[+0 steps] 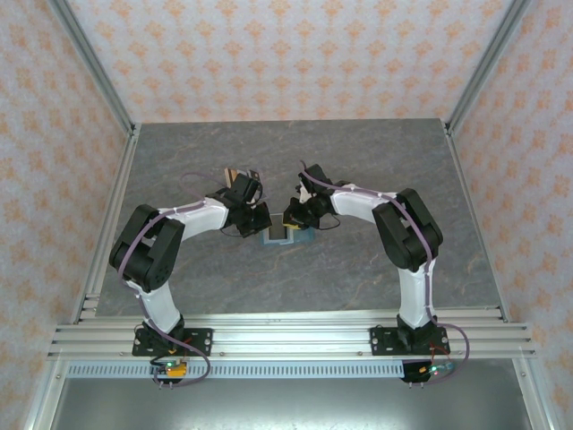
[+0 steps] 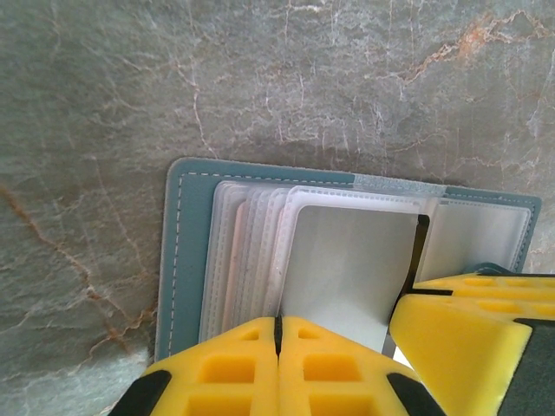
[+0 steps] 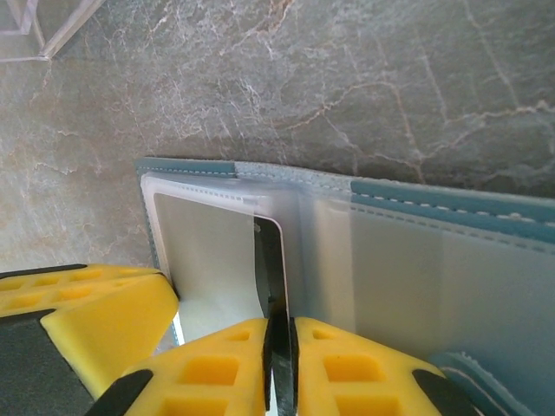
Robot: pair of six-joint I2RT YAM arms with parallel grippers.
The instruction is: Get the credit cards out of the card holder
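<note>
The teal card holder lies open on the grey marble table between both arms. In the left wrist view its teal border frames a stack of clear sleeves. My left gripper is shut on the near edge of the top sleeve. In the right wrist view a black credit card stands edge-on, partly out of a sleeve of the card holder. My right gripper is closing on this card. From above, the left gripper and right gripper almost touch over the holder.
A clear plastic object sits on the table beyond the holder. Aluminium frame posts and patterned walls close in the table on three sides. The other gripper's yellow finger crowds the near right of the left wrist view.
</note>
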